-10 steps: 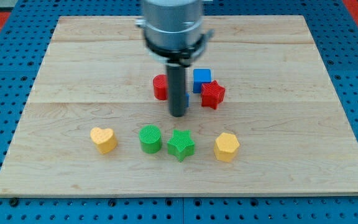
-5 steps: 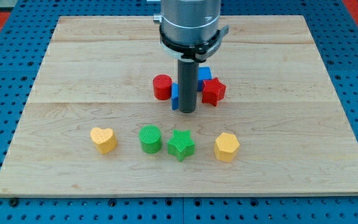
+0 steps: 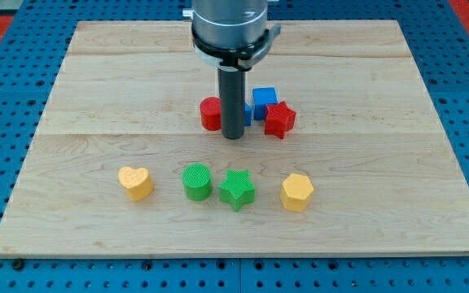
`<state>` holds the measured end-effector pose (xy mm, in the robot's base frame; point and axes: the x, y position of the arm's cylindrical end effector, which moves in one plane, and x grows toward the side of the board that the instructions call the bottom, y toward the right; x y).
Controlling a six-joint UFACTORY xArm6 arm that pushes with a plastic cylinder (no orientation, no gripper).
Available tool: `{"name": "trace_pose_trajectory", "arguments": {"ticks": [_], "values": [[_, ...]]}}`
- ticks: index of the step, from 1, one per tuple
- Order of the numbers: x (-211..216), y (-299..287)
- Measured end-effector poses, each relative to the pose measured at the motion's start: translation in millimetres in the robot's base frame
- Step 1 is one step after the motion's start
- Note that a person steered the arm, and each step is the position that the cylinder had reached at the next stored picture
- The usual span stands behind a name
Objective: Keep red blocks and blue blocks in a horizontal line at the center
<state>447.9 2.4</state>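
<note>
My tip (image 3: 233, 137) rests on the board just below the cluster of red and blue blocks near the centre. A red cylinder (image 3: 210, 114) sits just left of the rod. A blue block (image 3: 248, 113) is mostly hidden behind the rod, with only a sliver showing at the rod's right. A blue cube (image 3: 264, 100) sits up and right of the rod. A red star (image 3: 279, 120) touches the blue cube's lower right.
Nearer the view's bottom lies a row: a yellow heart (image 3: 136, 182), a green cylinder (image 3: 196, 181), a green star (image 3: 237, 189) and a yellow hexagon (image 3: 297, 192). The wooden board (image 3: 72, 98) lies on a blue pegboard.
The rod swung right and then back left, ending close to where it began. The hidden blue block has shifted behind the rod. The red cylinder, blue cube and red star look unmoved.
</note>
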Motion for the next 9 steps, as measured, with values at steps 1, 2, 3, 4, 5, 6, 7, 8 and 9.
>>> {"name": "trace_pose_trajectory", "arguments": {"ticks": [1, 2, 3, 4, 5, 6, 7, 8, 9], "values": [[1, 30], [-16, 42], [-33, 42], [-45, 42], [-79, 42], [-102, 47], [-104, 112], [-114, 173], [-138, 118]]}}
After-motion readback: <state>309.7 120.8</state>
